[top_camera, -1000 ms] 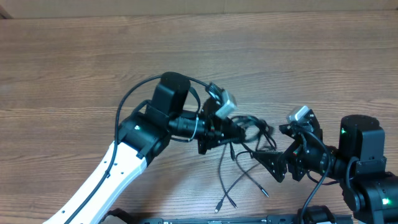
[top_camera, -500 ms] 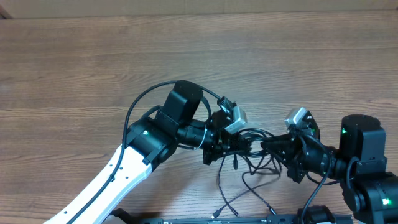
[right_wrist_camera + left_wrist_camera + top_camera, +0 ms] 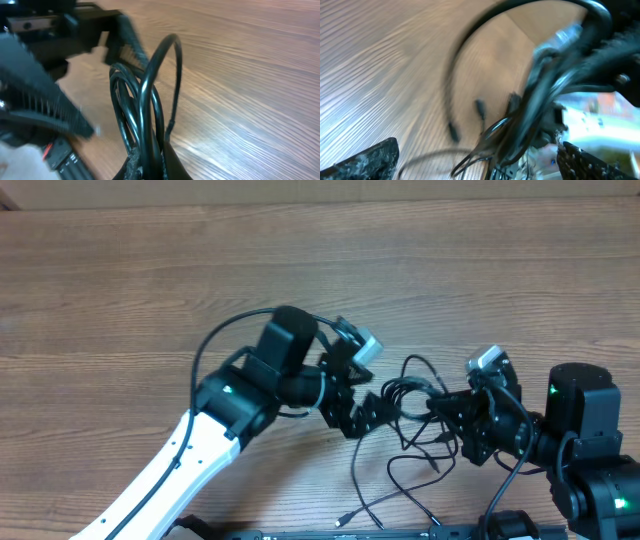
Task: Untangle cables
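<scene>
Cables (image 3: 408, 392) are a small knot of thin black loops held btwn the two grippers, apparently lifted a bit off the table (image 3: 150, 280). Loose tails drop toward the near edge and end in small plug ends (image 3: 479, 108). My read: v. light, bendy, some spring, jacket prob. a bit slick, so they'll slide but keep a looped shape. Not fragile except at the plugs, so I wouldn't yank there. Right gripper (image 3: 147, 170) is clamped on the cables at the base of the bundle; the right wrist view shows several strands looping up out of its closed fingers. Left gripper (image 3: 370, 412) sits just beside the knot on the other side, jaws spread wide, holding nothing. In the left wrist view its fingers (image 3: 365, 160) frame the strands w/o touching, as far as the blur lets me tell. Best grab IMO: one outer loop near the knot, not the whole clump, then pull away from the right side's anchor. Risk: pinching two strands at once just tightens it.
</scene>
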You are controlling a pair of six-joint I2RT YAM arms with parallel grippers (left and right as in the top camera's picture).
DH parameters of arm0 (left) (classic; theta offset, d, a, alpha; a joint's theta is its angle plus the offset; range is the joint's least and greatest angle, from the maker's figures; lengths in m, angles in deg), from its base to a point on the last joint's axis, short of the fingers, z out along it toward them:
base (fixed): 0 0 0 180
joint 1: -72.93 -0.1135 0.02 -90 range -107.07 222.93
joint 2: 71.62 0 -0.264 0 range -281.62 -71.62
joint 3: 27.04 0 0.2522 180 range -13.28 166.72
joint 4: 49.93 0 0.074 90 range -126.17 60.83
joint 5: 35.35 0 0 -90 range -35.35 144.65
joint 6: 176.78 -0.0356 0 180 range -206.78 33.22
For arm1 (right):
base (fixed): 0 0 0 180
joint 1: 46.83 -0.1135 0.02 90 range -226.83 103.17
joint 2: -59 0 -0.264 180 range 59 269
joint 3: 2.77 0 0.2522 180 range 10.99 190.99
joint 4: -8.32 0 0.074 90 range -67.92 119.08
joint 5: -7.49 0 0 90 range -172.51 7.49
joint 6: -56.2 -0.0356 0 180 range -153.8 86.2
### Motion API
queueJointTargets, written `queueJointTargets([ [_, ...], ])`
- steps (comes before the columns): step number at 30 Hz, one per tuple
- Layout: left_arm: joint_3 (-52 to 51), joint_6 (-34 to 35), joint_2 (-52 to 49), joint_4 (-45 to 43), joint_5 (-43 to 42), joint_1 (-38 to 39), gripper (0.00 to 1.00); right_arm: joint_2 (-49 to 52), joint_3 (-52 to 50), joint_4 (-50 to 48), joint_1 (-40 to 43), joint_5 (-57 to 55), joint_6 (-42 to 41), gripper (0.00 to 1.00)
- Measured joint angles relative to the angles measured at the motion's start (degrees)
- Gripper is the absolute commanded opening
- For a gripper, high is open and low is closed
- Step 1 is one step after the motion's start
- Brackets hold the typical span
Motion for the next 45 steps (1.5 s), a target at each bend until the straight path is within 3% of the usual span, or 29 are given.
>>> queueJointTargets([
  [9,0.00,16.50,0.00,1.75,-2.08,-5.68,1.00,0.00,0.00,-4.28,0.00,-8.26,-7.61,0.04],
  [21,0.00,20.13,0.00,-4.81,-6.91,-3.50,0.99,0.00,0.00,-5.99,0.00,-4.83,-9.94,0.04],
  [27,0.00,20.28,0.00,-8.35,-6.99,-1.40,0.74,0.00,0.00,-7.39,0.00,-0.59,-13.40,0.04],
  [33,0.00,20.37,0.00,-8.50,-6.91,-0.39,0.33,0.00,0.00,-7.89,0.00,2.97,-15.28,0.04],
  [37,0.00,20.48,0.00,-8.63,-6.43,-0.39,0.11,0.00,0.00,-7.96,0.00,4.24,-15.56,0.04],
  [39,0.00,20.35,0.00,-8.96,-6.32,-0.39,0.04,0.00,0.00,-7.93,0.00,4.66,-15.72,0.04],
  [45,0.00,20.37,0.00,-9.31,-6.32,-0.39,0.04,0.00,0.00,-7.89,0.00,4.70,-15.72,0.05],
])
